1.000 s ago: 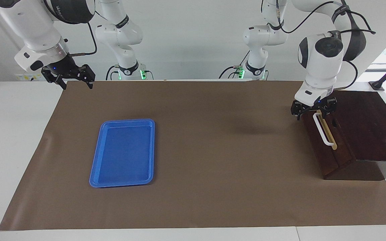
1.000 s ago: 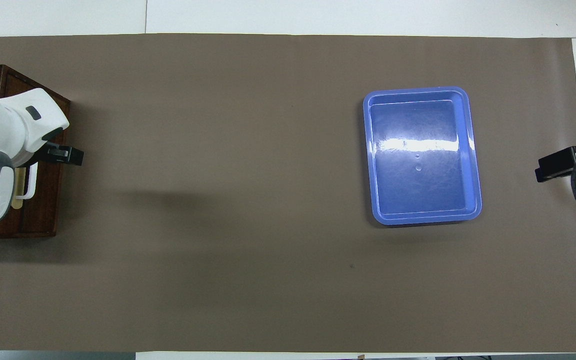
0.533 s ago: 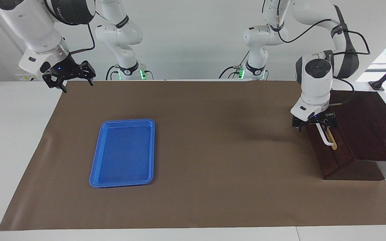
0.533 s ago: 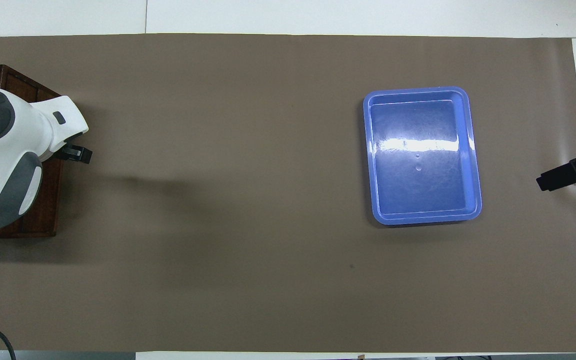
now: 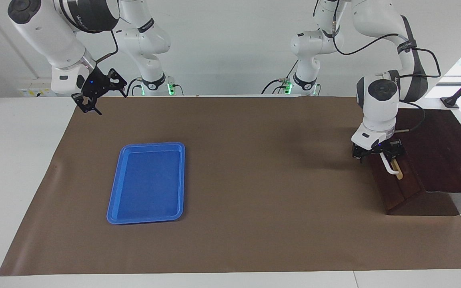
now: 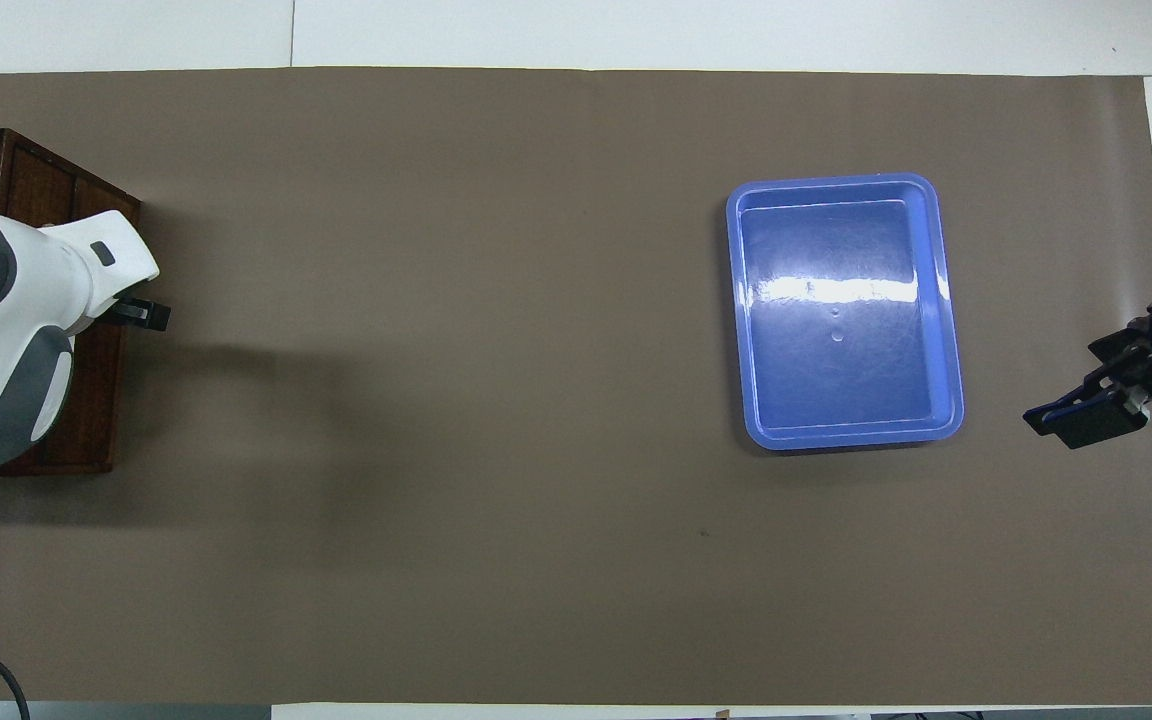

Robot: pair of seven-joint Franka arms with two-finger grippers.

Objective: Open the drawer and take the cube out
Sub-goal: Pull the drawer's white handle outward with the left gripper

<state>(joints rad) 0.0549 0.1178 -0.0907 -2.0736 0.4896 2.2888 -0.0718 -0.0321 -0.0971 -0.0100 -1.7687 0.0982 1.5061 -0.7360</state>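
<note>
The dark brown drawer (image 5: pixel 399 188) stands closed at the left arm's end of the table; it also shows in the overhead view (image 6: pixel 96 400). Its white bar handle (image 5: pixel 391 170) is partly covered. My left gripper (image 5: pixel 378 155) is down at the handle's end nearer to the robots, open, with a finger on each side of the bar. In the overhead view (image 6: pixel 141 315) only one of its black fingers shows past the arm. My right gripper (image 5: pixel 108 102) is open and empty, up over the middle of the mat's edge at the right arm's end; the overhead view (image 6: pixel 1076 420) shows it too. The cube is hidden.
A blue plastic tray (image 5: pixel 112 208) lies empty on the brown mat (image 5: pixel 254 180) toward the right arm's end; it also shows in the overhead view (image 6: pixel 748 400). The drawer's dark wooden cabinet top (image 5: pixel 442 152) runs to the table's edge.
My left gripper came down along the drawer front onto the handle. My right gripper swung and moved inward over the mat's edge. The drawer has not moved.
</note>
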